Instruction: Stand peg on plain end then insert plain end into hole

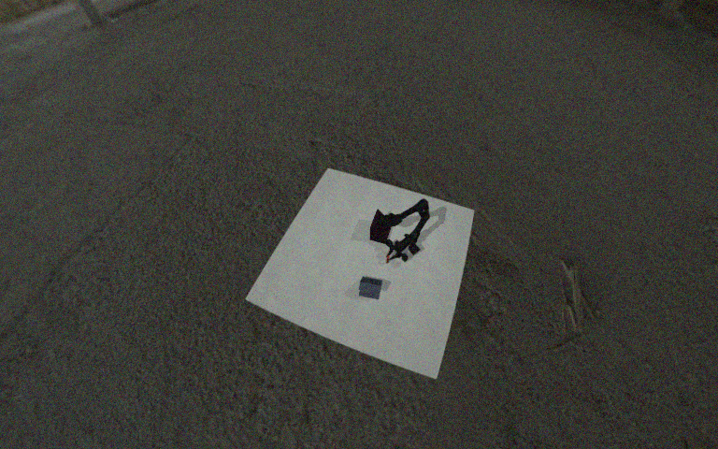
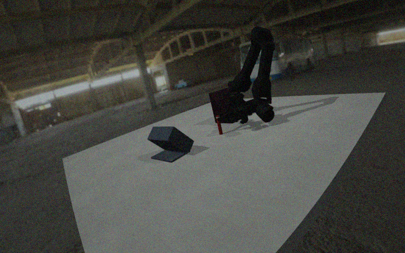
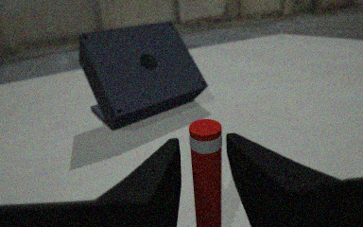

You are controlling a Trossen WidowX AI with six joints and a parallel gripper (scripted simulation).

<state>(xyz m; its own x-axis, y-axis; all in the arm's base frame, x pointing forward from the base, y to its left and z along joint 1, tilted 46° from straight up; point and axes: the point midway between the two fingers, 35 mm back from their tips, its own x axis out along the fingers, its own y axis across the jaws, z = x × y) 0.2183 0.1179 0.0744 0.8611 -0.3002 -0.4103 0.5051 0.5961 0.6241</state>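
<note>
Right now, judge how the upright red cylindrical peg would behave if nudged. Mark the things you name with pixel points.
The red cylindrical peg (image 2: 220, 127) (image 3: 206, 175) would probably tip easily, being tall and narrow. Once down, its round sides could let it roll. Its straight, smooth-looking body suggests stiffness.

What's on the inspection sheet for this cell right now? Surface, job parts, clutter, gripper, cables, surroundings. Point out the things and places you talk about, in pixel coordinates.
Surface: pale mat (image 1: 317, 265) (image 2: 209, 193) (image 3: 284, 85), shadows across it.
Peg: red peg (image 2: 220, 127) (image 3: 207, 184) upright, white band near the top.
Panel: sloped panel (image 1: 369, 288) (image 2: 180, 140) (image 3: 128, 71), hole in its face unfilled.
Clutter: nothing seen.
Gripper: gripper (image 3: 202, 145) open around the peg, gap on both sides.
Cables: nothing seen.
Surroundings: dim hall, pillar (image 2: 144, 74), arched frame, parked vehicle behind the arm.
</note>
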